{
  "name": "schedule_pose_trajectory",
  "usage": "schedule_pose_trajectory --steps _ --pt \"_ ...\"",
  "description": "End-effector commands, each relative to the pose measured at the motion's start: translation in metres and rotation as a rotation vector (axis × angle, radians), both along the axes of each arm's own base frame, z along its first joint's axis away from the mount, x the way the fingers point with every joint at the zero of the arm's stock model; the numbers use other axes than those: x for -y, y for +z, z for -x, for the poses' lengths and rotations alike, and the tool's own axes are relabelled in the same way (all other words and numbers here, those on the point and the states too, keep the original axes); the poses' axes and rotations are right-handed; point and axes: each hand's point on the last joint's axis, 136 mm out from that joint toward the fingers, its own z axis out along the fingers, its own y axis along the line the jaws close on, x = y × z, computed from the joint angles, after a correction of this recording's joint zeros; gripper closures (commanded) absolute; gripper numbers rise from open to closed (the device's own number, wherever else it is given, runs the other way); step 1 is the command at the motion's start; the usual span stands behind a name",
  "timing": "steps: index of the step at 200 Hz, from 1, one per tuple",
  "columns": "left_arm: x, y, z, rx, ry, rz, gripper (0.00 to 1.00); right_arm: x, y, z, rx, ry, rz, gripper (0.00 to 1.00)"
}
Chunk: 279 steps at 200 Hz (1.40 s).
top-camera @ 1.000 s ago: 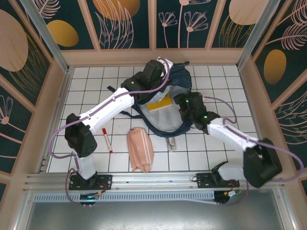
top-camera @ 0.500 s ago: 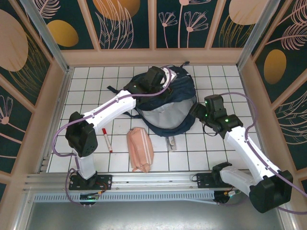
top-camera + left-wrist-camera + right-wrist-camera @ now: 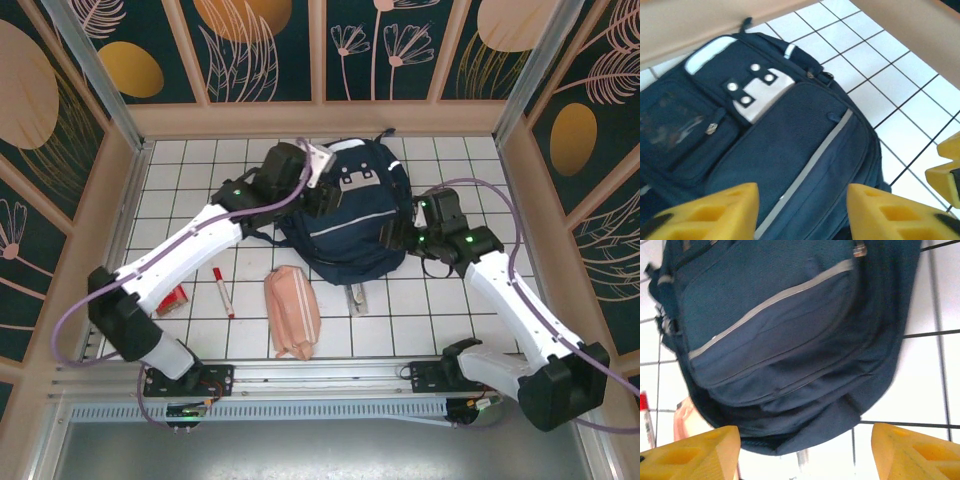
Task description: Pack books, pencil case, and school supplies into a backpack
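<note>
Both my jaws spread, empty, by backpack (image 3: 345, 215) mid-frame; pencil case (image 3: 292, 312), marker (image 3: 222, 291), red pack (image 3: 172, 300) & sm clear case (image 3: 355, 298) below it on table (image 3: 450, 310), none packed yet

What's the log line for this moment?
left pincer open over backpack | right pincer open at backpack edge | pencil case, marker, red pack on table, unpacked

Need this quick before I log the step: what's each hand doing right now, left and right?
Left hand: open, holding nothing, facing the backpack.
Right hand: open, holding nothing, facing the backpack too.
</note>
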Motion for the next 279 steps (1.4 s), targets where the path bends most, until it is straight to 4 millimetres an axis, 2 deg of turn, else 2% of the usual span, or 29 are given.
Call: schedule_pose_trajectory --steps 1,10,14,18,32,53,78,114,130,135,152,164,192,220,232,242,257,279 --pt "-0.047 -0.02 0.01 -0.119 0.172 0.0 0.3 -0.031 -0.004 0.013 -0.037 0.129 -0.008 0.31" --pt "-0.065 -0.028 0.012 -0.149 0.228 0.005 0.16 -0.04 -0.008 0.015 -0.052 0.145 -0.007 0.32" --pt "-0.073 -0.032 0.013 -0.16 0.253 0.007 0.04 -0.043 -0.011 0.016 -0.061 0.149 -0.008 0.32" --pt "-0.081 -0.036 0.014 -0.17 0.285 0.012 0.01 -0.047 -0.012 0.016 -0.063 0.155 -0.011 0.33" --pt "-0.109 -0.055 0.018 -0.221 0.412 0.028 0.01 -0.066 -0.015 0.019 -0.071 0.181 -0.029 0.33" --pt "-0.111 -0.075 0.015 -0.265 0.38 0.058 0.01 -0.081 -0.017 0.016 -0.061 0.162 -0.015 0.33" --pt "-0.125 -0.107 -0.017 -0.33 0.463 0.029 0.01 -0.087 -0.027 0.013 -0.071 0.111 0.01 0.31" --pt "-0.148 -0.142 -0.066 -0.363 0.573 -0.036 0.01 -0.104 -0.031 0.022 -0.07 0.123 0.01 0.29" --pt "-0.15 -0.154 -0.081 -0.387 0.575 -0.016 0.01 -0.113 -0.032 0.028 -0.072 0.132 0.011 0.29" --pt "-0.149 -0.168 -0.085 -0.414 0.571 -0.021 0.02 -0.115 -0.034 0.03 -0.074 0.135 0.012 0.29" --pt "-0.145 -0.187 -0.099 -0.434 0.568 -0.01 0.08 -0.126 -0.042 0.035 -0.076 0.142 0.025 0.29" --pt "-0.14 -0.198 -0.108 -0.437 0.551 -0.014 0.04 -0.13 -0.052 0.036 -0.061 0.147 0.052 0.28" --pt "-0.14 -0.23 -0.123 -0.445 0.574 -0.042 0.08 -0.131 -0.078 0.032 -0.08 0.111 0.094 0.28" --pt "-0.132 -0.249 -0.125 -0.489 0.57 -0.011 0.23 -0.118 -0.089 0.021 -0.075 0.033 0.164 0.28" --pt "-0.128 -0.257 -0.123 -0.515 0.562 0.015 0.39 -0.108 -0.092 0.016 -0.076 0.0 0.188 0.3" --pt "-0.122 -0.261 -0.117 -0.545 0.54 0.037 0.57 -0.101 -0.095 0.01 -0.075 -0.016 0.197 0.34" --pt "-0.125 -0.263 -0.107 -0.565 0.552 0.039 0.77 -0.091 -0.099 -0.003 -0.075 -0.031 0.186 0.4" --pt "-0.135 -0.252 -0.092 -0.546 0.577 0.039 0.95 -0.077 -0.098 -0.03 -0.033 -0.022 0.197 0.48"
